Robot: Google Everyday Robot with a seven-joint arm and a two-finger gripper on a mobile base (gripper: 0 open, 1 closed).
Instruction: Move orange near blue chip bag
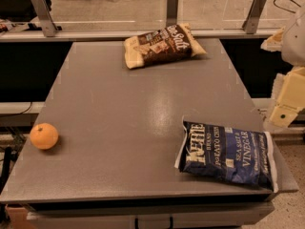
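My gripper [287, 104] hangs beyond the worktop's [119, 104] right edge; it is open. The blue Kettle Brand chip bag [226, 152] lies near it, and the orange [44, 136] sits far to its left. A clumsy nudge could roll the orange off the left edge.

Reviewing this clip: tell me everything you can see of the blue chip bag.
The blue chip bag is dark navy, crinkly and foil-like, with white edges and white Kettle Brand Sea Salt & Vinegar lettering. It lies flat, face up and puffy, angled at the grey table's near right corner, touching only the tabletop. The tool is up to its right, past the table edge, apart from it.
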